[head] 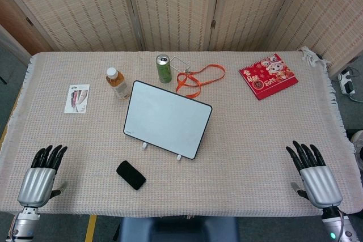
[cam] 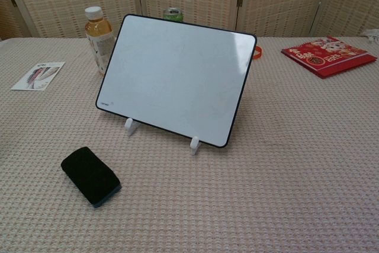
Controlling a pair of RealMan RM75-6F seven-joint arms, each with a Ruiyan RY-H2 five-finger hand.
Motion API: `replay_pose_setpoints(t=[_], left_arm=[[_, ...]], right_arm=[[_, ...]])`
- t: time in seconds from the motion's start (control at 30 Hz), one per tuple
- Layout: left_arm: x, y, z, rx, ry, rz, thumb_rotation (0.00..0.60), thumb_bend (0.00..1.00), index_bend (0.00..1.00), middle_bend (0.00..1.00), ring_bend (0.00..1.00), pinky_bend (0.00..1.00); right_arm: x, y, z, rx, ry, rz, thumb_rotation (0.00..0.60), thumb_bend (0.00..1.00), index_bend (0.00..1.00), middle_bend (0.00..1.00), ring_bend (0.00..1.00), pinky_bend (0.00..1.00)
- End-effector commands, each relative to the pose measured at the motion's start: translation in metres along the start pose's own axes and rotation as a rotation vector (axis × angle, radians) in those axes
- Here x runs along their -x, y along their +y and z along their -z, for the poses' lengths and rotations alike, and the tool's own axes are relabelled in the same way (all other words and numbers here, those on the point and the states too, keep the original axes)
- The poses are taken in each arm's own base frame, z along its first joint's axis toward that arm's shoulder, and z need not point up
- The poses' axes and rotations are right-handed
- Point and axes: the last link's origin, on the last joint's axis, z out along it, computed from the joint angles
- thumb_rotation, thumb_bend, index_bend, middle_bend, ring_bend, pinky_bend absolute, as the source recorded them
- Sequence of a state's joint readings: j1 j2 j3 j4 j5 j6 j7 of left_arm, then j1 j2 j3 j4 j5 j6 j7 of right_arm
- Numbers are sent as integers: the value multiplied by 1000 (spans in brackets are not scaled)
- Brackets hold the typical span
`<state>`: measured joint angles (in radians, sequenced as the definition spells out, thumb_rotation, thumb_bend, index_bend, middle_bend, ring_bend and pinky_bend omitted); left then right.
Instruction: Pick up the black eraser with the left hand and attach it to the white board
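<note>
The black eraser (head: 131, 174) (cam: 91, 175) lies flat on the tablecloth, a little in front and to the left of the white board. The white board (head: 167, 118) (cam: 177, 78), black-rimmed, leans back on two small white feet at the table's middle. My left hand (head: 41, 176) is in the air over the front left corner, fingers stretched out and apart, holding nothing, well left of the eraser. My right hand (head: 314, 174) is held the same way over the front right corner. Neither hand shows in the chest view.
Behind the board stand a tea bottle (head: 117, 83) (cam: 99, 37) and a green can (head: 164, 68) (cam: 172, 12), with an orange lanyard (head: 197, 78) beside them. A red booklet (head: 267, 75) (cam: 328, 55) lies far right, a leaflet (head: 76, 98) (cam: 37, 75) far left.
</note>
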<state>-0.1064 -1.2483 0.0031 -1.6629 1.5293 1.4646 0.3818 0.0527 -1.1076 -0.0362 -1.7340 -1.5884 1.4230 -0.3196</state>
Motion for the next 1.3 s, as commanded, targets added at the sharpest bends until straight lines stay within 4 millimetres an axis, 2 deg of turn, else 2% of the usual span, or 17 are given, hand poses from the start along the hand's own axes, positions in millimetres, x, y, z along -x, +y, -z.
replay_pose_setpoints(t=[0.03,0.13,0.2,0.23,0.3,0.4,0.47,0.57,0.7,0.83,1.2,1.3], left_arm=[[2,2,0,10,-9,-1,600,222,0,111,67,108],[5,9,-1,65,-48,15,600,222,0,131,68,109],[5,15,-3,118,-60,28,600,223,6,205,106,147],[5,19,-5,165,-63,30,600,223,18,278,160,223],[4,25,-8,243,-91,41,600,222,68,513,352,489],[-1,36,-19,333,-140,41,600,226,186,783,586,729],[-3,44,-28,371,-152,42,600,234,257,880,678,810],[-4,59,-43,411,-180,45,600,262,297,982,795,905],[3,80,-61,448,-226,18,600,275,319,1000,876,984],[10,93,-73,441,-235,-37,600,278,349,1000,913,1000],[26,127,-78,490,-294,-84,600,289,299,1000,918,1000],[27,133,-81,498,-291,-112,600,320,300,1000,918,1000]], right_arm=[[0,0,0,0,-1,-1,600,256,0,0,0,0],[0,1,1,5,2,-1,600,256,0,0,0,0],[0,1,2,9,3,2,600,257,0,0,0,0],[0,2,2,12,2,3,600,257,0,0,0,0],[1,1,1,16,4,8,600,256,0,0,0,0],[5,-1,-2,22,-7,18,600,256,0,0,0,0],[6,-2,-4,25,-12,23,600,257,0,0,0,0],[9,-2,-7,30,-23,27,600,256,0,0,0,0],[10,0,-9,39,-34,25,600,257,0,0,0,0],[7,1,-8,39,-25,18,600,256,0,0,0,0],[6,1,-6,36,-22,15,600,256,0,0,0,0],[6,2,-7,39,-22,14,600,257,0,0,0,0]])
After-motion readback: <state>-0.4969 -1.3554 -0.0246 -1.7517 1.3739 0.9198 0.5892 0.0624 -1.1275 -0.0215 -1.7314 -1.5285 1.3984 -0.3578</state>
